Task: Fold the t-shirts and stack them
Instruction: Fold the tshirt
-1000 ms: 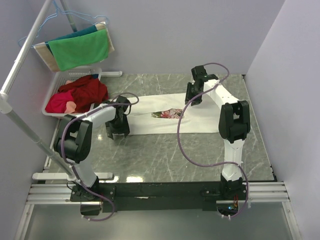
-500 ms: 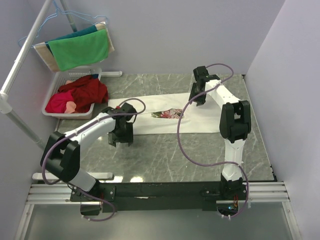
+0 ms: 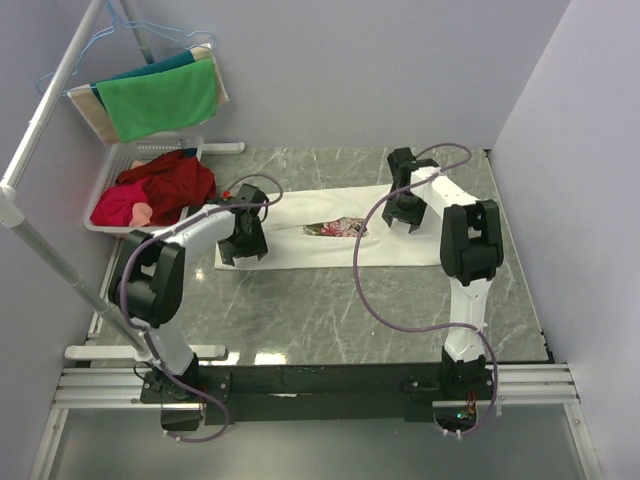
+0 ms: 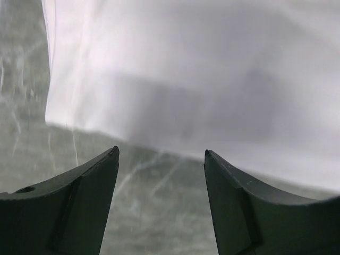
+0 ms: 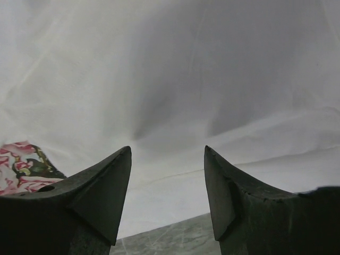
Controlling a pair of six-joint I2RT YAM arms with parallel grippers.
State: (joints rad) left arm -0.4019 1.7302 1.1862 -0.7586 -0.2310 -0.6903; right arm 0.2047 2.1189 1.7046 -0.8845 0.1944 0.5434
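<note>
A white t-shirt (image 3: 300, 250) lies flat on the marble table as a long folded strip, with a patch of its pink floral print (image 3: 335, 228) showing at the middle. My left gripper (image 3: 243, 250) hovers at the strip's left end. In the left wrist view it (image 4: 161, 154) is open over bare marble just short of the white t-shirt's edge (image 4: 202, 79). My right gripper (image 3: 404, 218) is over the strip's right part. The right wrist view shows it (image 5: 167, 151) open above white t-shirt cloth (image 5: 175, 79), with the floral print (image 5: 21, 164) at the lower left.
A white basket (image 3: 115, 160) with red clothes (image 3: 160, 187) sits at the back left. Above it a green cloth (image 3: 160, 97) hangs on a rack, whose pole (image 3: 50, 255) slants down the left side. Walls close in behind and on the right.
My right gripper has opened wider and slid a little nearer along the shirt. My left gripper dipped past the shirt's near edge, then came back to its left end.
</note>
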